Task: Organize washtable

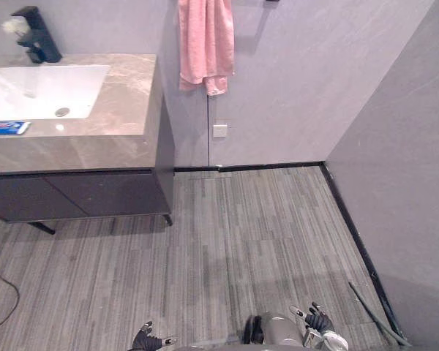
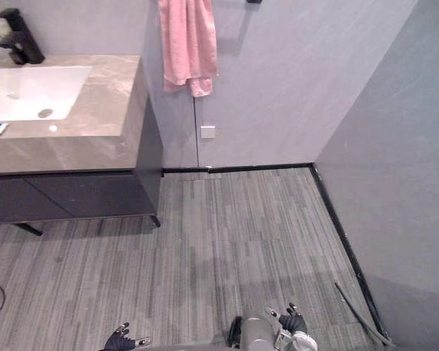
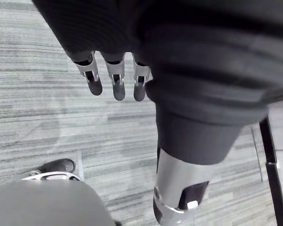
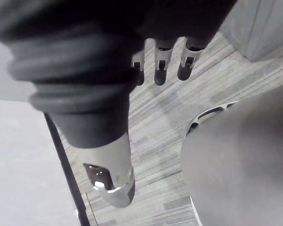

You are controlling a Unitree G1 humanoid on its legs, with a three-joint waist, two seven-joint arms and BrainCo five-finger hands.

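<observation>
The washtable [image 1: 124, 139] stands at the far left, a marble-look top over a dark cabinet, with a white sink [image 1: 44, 89] and a black tap [image 1: 36, 35]. A blue tube-like item [image 1: 6, 127] lies on the counter's front edge. My left hand [image 1: 148, 341] hangs low at the bottom of the view, well away from the counter, fingers [image 3: 115, 80] relaxed over the floor and holding nothing. My right hand [image 1: 319, 320] hangs at the bottom right, its fingers [image 4: 160, 66] likewise loose and empty.
A pink towel [image 1: 205, 44] hangs on the back wall to the right of the counter. A white wall socket [image 1: 219, 130] sits below it. Grey striped floor [image 1: 249, 234] stretches to a grey wall [image 1: 402, 183] on the right.
</observation>
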